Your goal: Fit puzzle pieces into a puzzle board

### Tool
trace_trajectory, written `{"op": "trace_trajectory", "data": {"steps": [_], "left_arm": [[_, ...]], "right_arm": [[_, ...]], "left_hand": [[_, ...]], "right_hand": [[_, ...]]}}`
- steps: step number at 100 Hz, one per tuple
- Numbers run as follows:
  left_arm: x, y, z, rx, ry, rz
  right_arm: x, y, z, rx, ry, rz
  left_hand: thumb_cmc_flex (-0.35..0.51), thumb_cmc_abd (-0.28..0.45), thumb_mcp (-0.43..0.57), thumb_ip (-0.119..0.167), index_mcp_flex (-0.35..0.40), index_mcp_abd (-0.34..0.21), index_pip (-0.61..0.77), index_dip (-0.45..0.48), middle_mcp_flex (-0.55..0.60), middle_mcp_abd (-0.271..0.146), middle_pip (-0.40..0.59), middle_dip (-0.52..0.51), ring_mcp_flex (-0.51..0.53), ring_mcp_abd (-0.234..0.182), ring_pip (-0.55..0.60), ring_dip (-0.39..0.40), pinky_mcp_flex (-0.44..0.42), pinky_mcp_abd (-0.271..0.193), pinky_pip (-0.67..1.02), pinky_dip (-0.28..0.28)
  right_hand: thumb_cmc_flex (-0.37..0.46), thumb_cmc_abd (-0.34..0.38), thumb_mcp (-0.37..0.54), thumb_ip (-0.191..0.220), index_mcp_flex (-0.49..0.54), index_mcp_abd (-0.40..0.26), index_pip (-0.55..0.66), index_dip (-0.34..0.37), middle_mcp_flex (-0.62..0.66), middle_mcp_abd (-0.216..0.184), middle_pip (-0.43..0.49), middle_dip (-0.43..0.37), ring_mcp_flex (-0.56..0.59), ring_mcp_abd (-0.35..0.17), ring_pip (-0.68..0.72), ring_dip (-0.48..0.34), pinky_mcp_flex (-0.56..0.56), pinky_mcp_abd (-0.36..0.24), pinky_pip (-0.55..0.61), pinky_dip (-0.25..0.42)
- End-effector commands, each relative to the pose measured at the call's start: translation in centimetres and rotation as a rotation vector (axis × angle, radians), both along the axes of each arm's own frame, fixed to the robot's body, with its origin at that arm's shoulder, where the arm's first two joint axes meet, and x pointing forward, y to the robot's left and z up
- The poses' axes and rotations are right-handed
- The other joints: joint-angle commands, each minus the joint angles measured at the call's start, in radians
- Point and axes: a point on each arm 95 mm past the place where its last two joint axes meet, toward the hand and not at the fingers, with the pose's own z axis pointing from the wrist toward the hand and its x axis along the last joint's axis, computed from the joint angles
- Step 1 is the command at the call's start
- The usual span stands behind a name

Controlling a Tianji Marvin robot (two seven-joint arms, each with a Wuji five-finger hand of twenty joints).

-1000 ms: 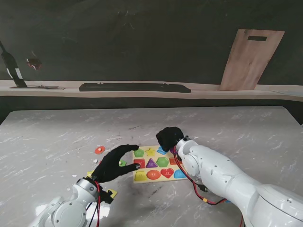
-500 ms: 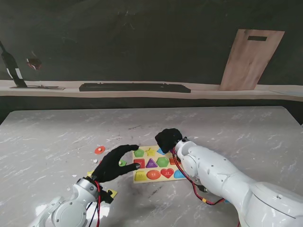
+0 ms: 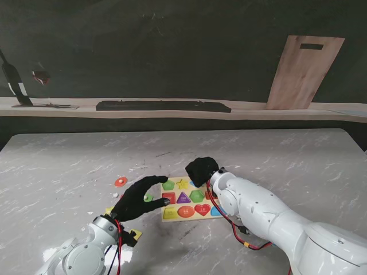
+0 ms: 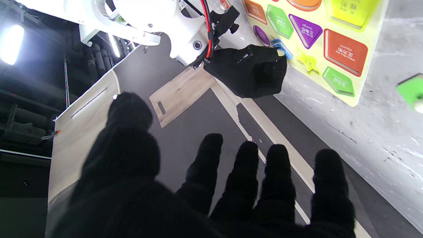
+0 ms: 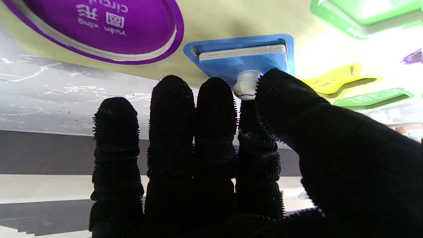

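On the grey marble table (image 3: 69,160) lies the yellow puzzle board (image 3: 172,218), most recesses empty, with coloured shapes printed inside. The right hand (image 3: 202,169) pinches the white knob of a blue piece (image 5: 244,58), which sits tilted at its recess at the fingertips. The left hand (image 3: 136,199) hovers empty beside the board, fingers spread, a loose green piece (image 3: 148,197) just under them.

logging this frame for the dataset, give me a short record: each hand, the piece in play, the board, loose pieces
right hand: shut on the blue piece's white knob
blue piece: over its blue slot, tilted, not flush
left hand: open, holds nothing, beside the board's left edge
puzzle board: yellow, most slots empty
loose pieces: green piece by the left hand, orange piece farther left
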Motion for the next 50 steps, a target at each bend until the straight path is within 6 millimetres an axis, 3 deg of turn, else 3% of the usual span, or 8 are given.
{"op": "trace_trajectory", "data": {"steps": [1,26,50], "left_arm": [[-0.12,-0.13,-0.05,-0.008,0.002,-0.002],[-0.12,-0.14,-0.11,-0.011,0.005,-0.004],[-0.08,-0.17,-0.17,-0.013,0.008,-0.004]], "right_arm": [[-0.64,0.11,-0.69,-0.014,0.01,0.013],[-0.57,-0.44,-0.72,-0.035,-0.009,0.002],[-0.24,-0.69,-0.65,-0.049,-0.026,0.018]], "left_hand": [[0.016,0.016,-0.022,0.029,0.02,-0.023,-0.014,-0.01,-0.022,-0.011,-0.019,-0.015,-0.025,-0.023,-0.019,-0.013,-0.017,-0.094,-0.01,0.017],[0.017,0.019,-0.03,0.03,0.022,-0.025,-0.014,-0.01,-0.021,-0.011,-0.019,-0.015,-0.025,-0.022,-0.019,-0.013,-0.017,-0.094,-0.009,0.017],[0.021,0.025,-0.037,0.03,0.024,-0.022,-0.014,-0.01,-0.022,-0.011,-0.02,-0.015,-0.024,-0.022,-0.019,-0.013,-0.018,-0.094,-0.01,0.017]], "right_hand": [[0.034,-0.015,0.037,0.027,0.017,-0.034,0.021,0.005,-0.01,0.037,0.029,0.006,0.015,-0.035,0.019,0.003,-0.002,0.001,0.035,-0.006],[0.037,0.005,0.031,0.025,0.005,-0.037,0.02,0.01,-0.025,0.035,0.033,0.009,0.003,-0.037,0.019,0.003,-0.01,0.001,0.034,-0.007],[0.035,0.055,0.007,0.028,-0.042,-0.123,0.015,0.05,-0.072,-0.013,0.029,0.021,-0.047,-0.063,0.001,0.001,-0.031,-0.028,0.026,-0.013]]}}
